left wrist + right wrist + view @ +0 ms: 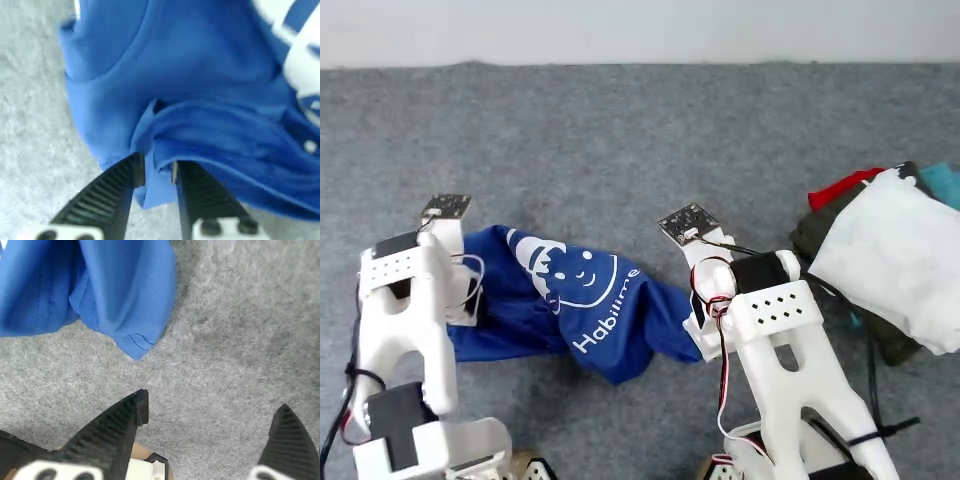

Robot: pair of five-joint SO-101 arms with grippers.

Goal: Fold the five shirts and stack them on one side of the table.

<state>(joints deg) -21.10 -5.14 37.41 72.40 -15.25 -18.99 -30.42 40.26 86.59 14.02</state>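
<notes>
Blue shirt (570, 300): crumpled, lower centre-left of the high frame, on the grey mat (640, 130). One end reaches under the left arm (400, 330); the other end tapers towards the right gripper.

Left gripper (154, 172): fingers part open around a fold at the shirt's edge.

Right gripper (214, 412): fingers spread wide over bare mat, nothing between them. A hemmed corner of the shirt lies just ahead of the gripper, apart from it.

Open room: a broad stretch of bare mat runs across the upper half of the high frame, up to the mat's back edge and the pale wall (640, 30).

Pile at the right edge of the high frame: white shirt (890, 250) on top, dark shirt (820, 235) beneath, red shirt (840, 188) and teal shirt (942, 180) showing behind. The right arm stands between this pile and the blue shirt.

Print: white smiling face and white lettering on the blue shirt, facing up.
</notes>
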